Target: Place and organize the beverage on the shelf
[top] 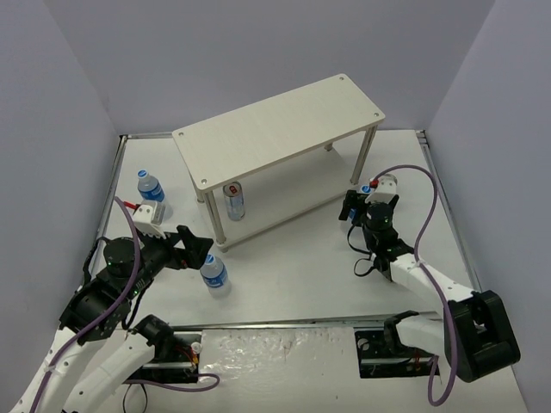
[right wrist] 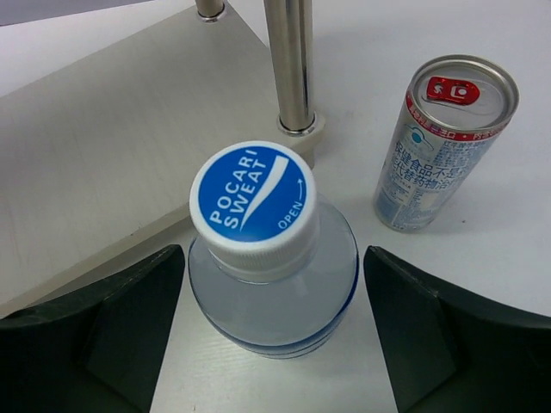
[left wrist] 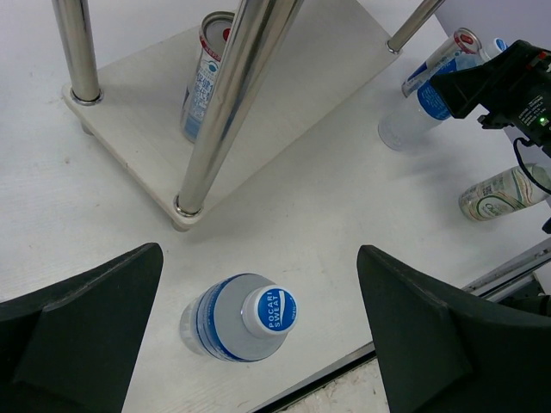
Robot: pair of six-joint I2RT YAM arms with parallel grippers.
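Lab booth: plain walls (white table).

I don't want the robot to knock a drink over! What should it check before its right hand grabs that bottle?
1. Bottle centred inside the right gripper: ok.
2. Bottle upright, cap on: ok.
3. Fingers touching the bottle: cannot tell; they flank it closely.
4. Can standing clear of the grab: ok.
5. Bare space on the shelf lower board: ok.
6. Left gripper open over the second bottle, out of the way: ok.
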